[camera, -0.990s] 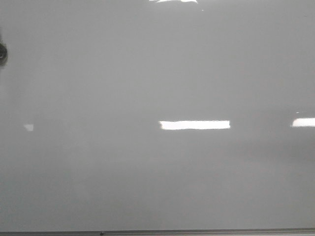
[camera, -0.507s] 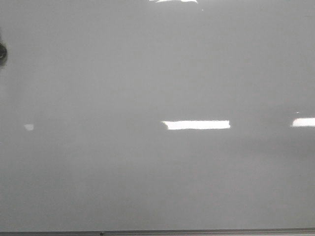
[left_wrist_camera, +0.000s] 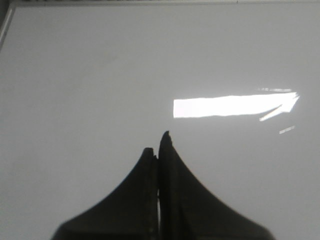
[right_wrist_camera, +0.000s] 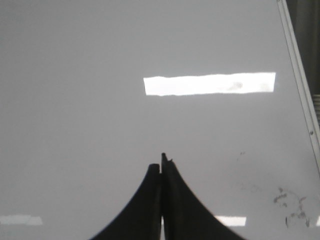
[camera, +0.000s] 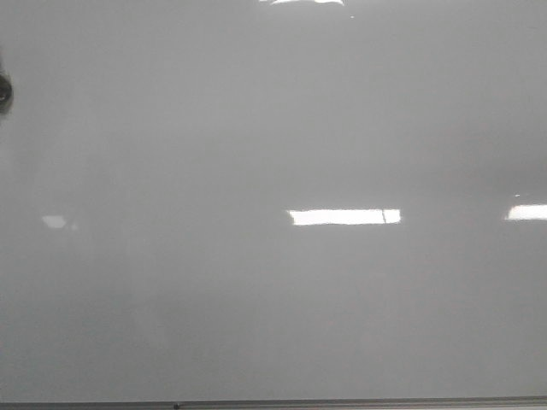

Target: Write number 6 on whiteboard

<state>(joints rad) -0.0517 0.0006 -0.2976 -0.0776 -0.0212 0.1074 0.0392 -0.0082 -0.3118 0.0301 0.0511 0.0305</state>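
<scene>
The whiteboard is glossy pale grey and fills the front view, with a thin grey edge strip along the bottom. No number 6 shows in any view. My left gripper is shut and empty above the bare whiteboard. My right gripper is shut and empty above the whiteboard, near its metal edge strip. No marker is in view. Neither gripper shows in the front view.
Bright rectangular light reflections lie on the board. A small dark round object sits at the left edge of the front view. Faint dark smudges mark the board near the edge strip in the right wrist view.
The left end of the middle light reflection has drawn in to the right. A thin dark tick now crosses the reflection near its right end.
</scene>
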